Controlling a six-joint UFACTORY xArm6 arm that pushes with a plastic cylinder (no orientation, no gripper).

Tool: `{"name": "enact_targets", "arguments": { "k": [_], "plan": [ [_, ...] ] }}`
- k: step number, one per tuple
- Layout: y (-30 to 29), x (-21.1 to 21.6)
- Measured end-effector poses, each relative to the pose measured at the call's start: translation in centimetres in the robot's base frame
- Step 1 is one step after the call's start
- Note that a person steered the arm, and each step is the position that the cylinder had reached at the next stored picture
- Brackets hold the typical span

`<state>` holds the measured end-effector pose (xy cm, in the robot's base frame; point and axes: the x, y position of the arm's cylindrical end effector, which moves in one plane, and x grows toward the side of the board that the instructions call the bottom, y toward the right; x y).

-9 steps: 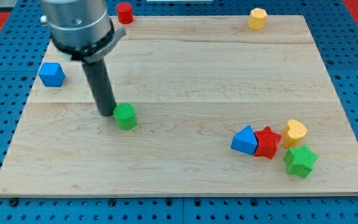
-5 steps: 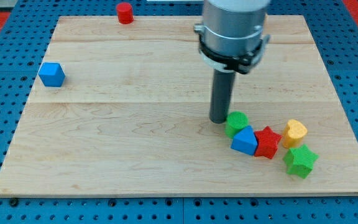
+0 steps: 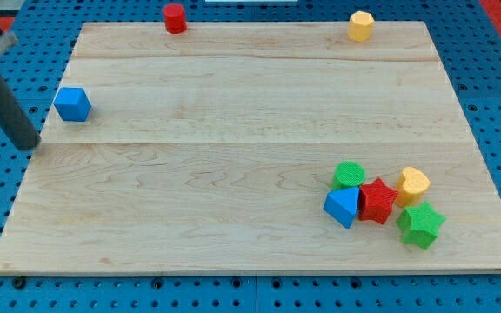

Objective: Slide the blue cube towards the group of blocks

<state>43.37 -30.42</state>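
The wooden tabletop (image 3: 233,104) is seen from above, resting on a blue pegboard (image 3: 494,104).

The rod is seen at the view's left edge, leaning from upper left to lower right. My tip (image 3: 30,145) is located just off the tabletop's left edge, below and to the left of the blue cube (image 3: 73,103), near it but not touching. No jaws are fitted; the arm ends in the bare rod and nothing is held.

The blue cube is found alone near the left edge of the tabletop, in its upper half, well apart from the group.

The group is noted at the lower right: a green cylinder (image 3: 349,175) at the top, a blue wedge-like block (image 3: 342,207) below it, a red star (image 3: 377,200) beside both, a yellow heart-like block (image 3: 413,184) to the right, and a green star (image 3: 420,224) lowest.

A red cylinder (image 3: 175,17) and a yellow block (image 3: 360,25) are seen at the top edge, well apart.
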Motion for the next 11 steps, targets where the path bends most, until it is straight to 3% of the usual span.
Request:
{"name": "enact_targets", "arguments": {
  "k": [2, 4, 5, 6, 8, 11],
  "plan": [
    [4.5, -7.7],
    [21.8, -7.9],
    [15.5, -8.3],
    [14.1, -8.5],
    [13.6, -2.4],
    [4.1, -1.6]
  ]
}}
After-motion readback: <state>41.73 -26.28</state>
